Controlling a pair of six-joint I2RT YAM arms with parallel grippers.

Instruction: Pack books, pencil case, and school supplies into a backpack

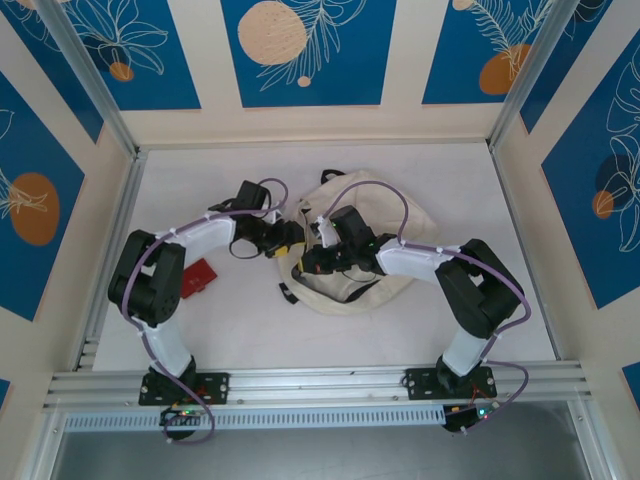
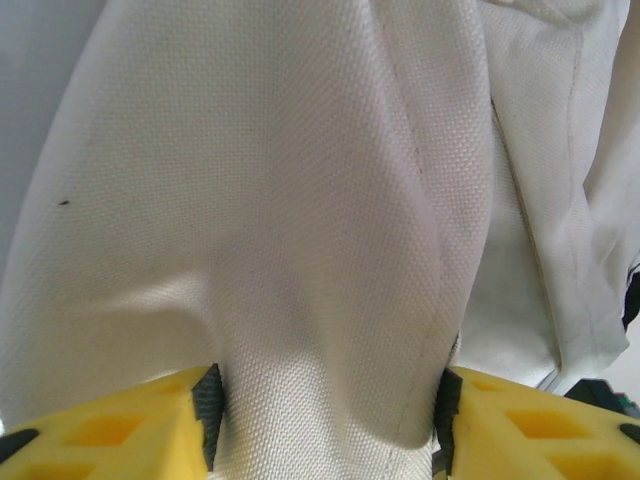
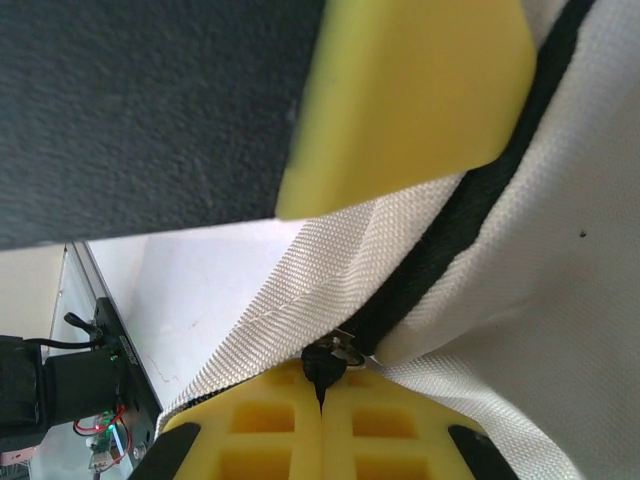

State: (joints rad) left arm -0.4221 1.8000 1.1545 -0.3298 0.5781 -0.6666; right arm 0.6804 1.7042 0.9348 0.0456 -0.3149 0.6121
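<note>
Backpack (image 1: 345, 298), mid-table, zip being worked.
We are pinching its zip pull (image 3: 322, 362) in the right gripper (image 3: 320, 415), fingers pressed together; the left gripper (image 2: 330, 405) is closing on a canvas fold, likely to brace the bag against the zip's drag.

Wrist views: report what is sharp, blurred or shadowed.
Left wrist: backpack weave crisp mid-frame, a soft shadow band low on it, left gripper's yellow fingers slightly soft at the bottom edge. Right wrist: zipper pull and nearby weave sharp, evenly lit, no glare.
</note>
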